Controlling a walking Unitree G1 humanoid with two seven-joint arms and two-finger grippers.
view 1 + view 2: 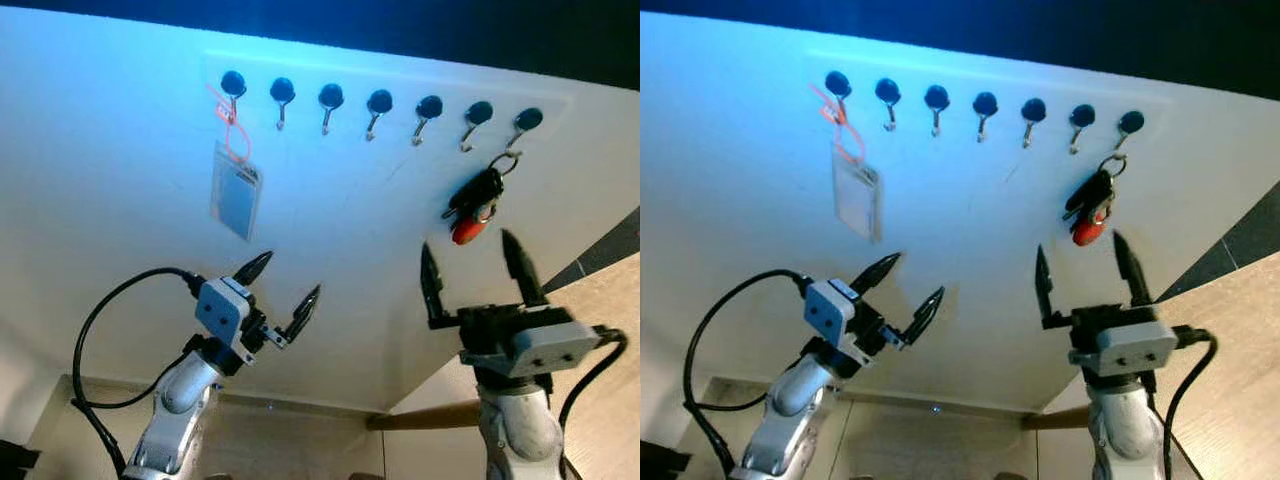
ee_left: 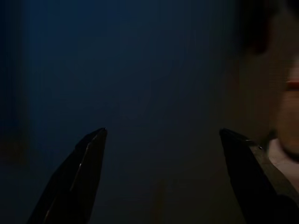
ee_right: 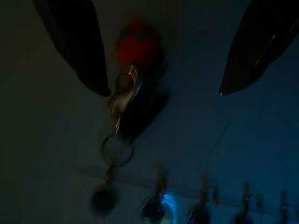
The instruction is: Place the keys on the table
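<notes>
Hanging keys (image 1: 474,206), long axis vertical

So there's a white wall panel (image 1: 120,120) with a row of seven black-knobbed metal hooks (image 1: 378,104). A clear badge holder on a red lanyard (image 1: 236,190) hangs off the leftmost hook, and a bunch of black keys with a red fob (image 1: 474,205) off the rightmost.

Black keys (image 1: 478,196) with a red fob (image 1: 466,231), black-knobbed hooks (image 1: 379,102), a white wall (image 1: 120,130).
</notes>
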